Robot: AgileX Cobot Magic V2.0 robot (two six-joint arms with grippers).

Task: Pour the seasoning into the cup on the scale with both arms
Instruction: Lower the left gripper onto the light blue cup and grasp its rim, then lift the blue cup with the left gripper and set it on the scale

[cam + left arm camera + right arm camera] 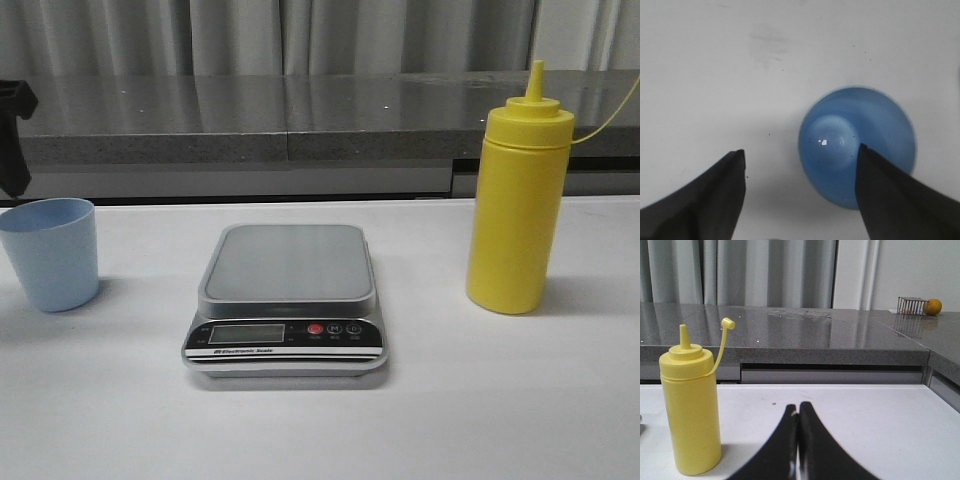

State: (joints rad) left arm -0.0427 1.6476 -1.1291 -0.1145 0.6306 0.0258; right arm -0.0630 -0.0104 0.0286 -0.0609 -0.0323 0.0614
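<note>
A silver kitchen scale (287,300) sits mid-frame on a white desk (500,400), with a pale blue cup (51,253) far left under the wide-spread left hand (802,155). The yellow squeeze bottle (518,200) stands right; the right hand (798,412) is pressed closed, empty.

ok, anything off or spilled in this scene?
Nothing spilled or tipped. Only oddities: the seasoning nozzle is uncapped, its tethered cap dangling aside, and the cup stands beside the scale, not on it.

The left gripper (801,162) points down at a slant, its two dark fingers (715,195) spread wide apart. The left arm (14,135) shows only at the frame's left edge. The right gripper (798,412) is level, fingers pressed together, holding nothing.
</note>
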